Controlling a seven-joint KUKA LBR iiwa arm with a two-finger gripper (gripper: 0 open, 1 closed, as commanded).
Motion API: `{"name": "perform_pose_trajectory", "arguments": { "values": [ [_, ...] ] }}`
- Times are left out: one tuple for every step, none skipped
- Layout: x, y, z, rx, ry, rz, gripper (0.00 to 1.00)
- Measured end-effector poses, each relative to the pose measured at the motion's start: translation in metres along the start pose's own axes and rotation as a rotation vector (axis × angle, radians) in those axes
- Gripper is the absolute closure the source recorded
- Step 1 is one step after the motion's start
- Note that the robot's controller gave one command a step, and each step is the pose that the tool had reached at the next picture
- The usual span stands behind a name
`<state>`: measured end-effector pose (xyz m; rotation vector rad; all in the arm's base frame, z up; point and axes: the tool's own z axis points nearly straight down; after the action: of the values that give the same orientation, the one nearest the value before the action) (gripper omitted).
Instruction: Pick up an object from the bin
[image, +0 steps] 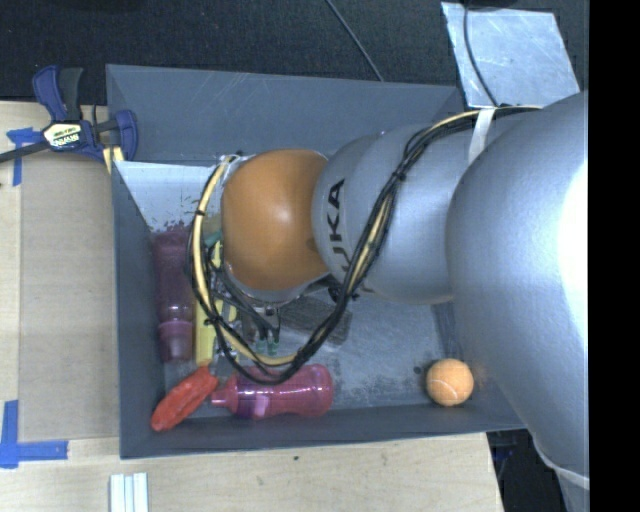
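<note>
So there's no clear single target here. The gripper (250, 328) sits low in the left, near part of the bin (131, 300), and the closest thing to it is a pink plastic toy (285, 393), shaped a bit like a chunky bottle, lying on its side along the near wall just on the near side of the gripper. Nothing I can see is actually in the gripper's grasp, and I honestly can't tell if it's open or closed, because the wrist hides that part.

Just left of the gripper there's a narrow yellow piece (205, 342), partly hidden behind the cables (330, 322). Left of that again is a purple bottle (171, 285), lying lengthwise along the left wall and running from far to near. In the near left corner a red toy (182, 399) lies at an angle, and its right end looks like it touches the pink toy's left end.

An orange ball (449, 382) sits well apart from all that, over by the near wall on the right.

The arm (480, 210) comes in from the right and covers most of the bin's middle. It has a rounded orange cover (272, 215) on the wrist, with black and yellow cables looping down around it.
</note>
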<state>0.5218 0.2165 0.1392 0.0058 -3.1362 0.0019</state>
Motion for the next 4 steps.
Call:
{"name": "perform_pose_trajectory", "arguments": {
  "values": [
    [-0.002, -0.001, -0.005, -0.002, -0.007, 0.005, 0.0],
    [0.035, -0.011, 0.069, 0.0, -0.006, -0.331, 0.0],
    [0.038, -0.013, 0.069, -0.002, -0.01, -0.222, 0.0],
    [0.036, -0.012, 0.069, -0.003, -0.012, -0.268, 0.0]
  ]
}}
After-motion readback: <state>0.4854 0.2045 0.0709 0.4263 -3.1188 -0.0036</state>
